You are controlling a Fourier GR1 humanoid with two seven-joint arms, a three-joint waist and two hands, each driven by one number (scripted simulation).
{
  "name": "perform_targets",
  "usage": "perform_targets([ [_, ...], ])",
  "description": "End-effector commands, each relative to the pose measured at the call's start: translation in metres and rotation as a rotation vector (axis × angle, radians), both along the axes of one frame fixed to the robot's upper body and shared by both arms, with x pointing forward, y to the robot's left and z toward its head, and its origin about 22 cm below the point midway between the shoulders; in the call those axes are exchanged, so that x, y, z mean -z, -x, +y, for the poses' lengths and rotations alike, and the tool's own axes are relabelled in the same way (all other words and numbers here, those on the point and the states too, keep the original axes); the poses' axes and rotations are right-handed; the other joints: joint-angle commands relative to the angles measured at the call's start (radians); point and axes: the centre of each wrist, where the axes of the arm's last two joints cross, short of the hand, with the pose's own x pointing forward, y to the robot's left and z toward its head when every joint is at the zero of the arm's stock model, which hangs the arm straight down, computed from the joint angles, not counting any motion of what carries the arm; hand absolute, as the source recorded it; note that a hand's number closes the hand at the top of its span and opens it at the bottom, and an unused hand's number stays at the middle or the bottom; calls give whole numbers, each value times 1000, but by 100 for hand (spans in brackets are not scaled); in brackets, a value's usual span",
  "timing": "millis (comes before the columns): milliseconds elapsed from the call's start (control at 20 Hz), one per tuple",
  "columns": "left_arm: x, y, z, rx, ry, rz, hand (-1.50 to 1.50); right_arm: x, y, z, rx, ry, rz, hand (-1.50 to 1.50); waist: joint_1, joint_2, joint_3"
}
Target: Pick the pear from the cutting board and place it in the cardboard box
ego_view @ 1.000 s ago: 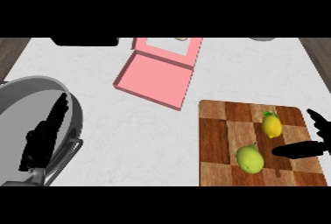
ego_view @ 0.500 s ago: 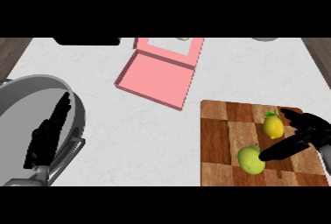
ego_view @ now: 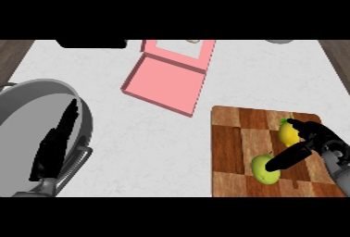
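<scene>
The right hand (ego_view: 315, 139) has moved. A moment ago it was at the right edge of the frame, next to the cutting board (ego_view: 232, 139). Now it has come in over the board, in the lower right of the frame. Its black fingers (ego_view: 304, 125) bend over the yellow lemon. Its thumb (ego_view: 287, 158) sticks out down and to the left, and the tip touches the green pear (ego_view: 262, 167), which lies just below the lemon. So the hand is over the board, with its thumb over the pear and its fingers at the lemon. I think this means the grab is just starting. The pear still seems to lie on the board, so the lift has not come yet. The pear is green, with a small dark stem at its top end. It is thinner at the top and fatter at the bottom. Most of it shows; the thumb hides only a small part. The cardboard box (ego_view: 164, 83) looks pink and lies open in the upper middle of the frame, well apart from the board. The pear will have to go up and to the left to get there. The left hand (ego_view: 58, 139) rests open and has not moved, over a big grey pan (ego_view: 27, 106) at the left side of the frame.
</scene>
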Motion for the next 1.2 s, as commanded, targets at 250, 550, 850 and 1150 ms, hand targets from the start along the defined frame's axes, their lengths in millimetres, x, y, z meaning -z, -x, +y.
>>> perform_targets([
  [250,-3,10,6,1,4,-17,0,11,-2,22,94,54,179,-150,3,-1,1],
  [550,-9,-5,2,-2,9,-5,0,9,-1,34,89,55,168,-150,-6,-1,0],
  [850,-1,3,22,-12,11,1,0,18,7,19,96,59,167,-150,-11,-2,0],
  [1150,8,-7,8,-14,9,9,0,44,8,39,101,64,172,-150,-12,2,0],
])
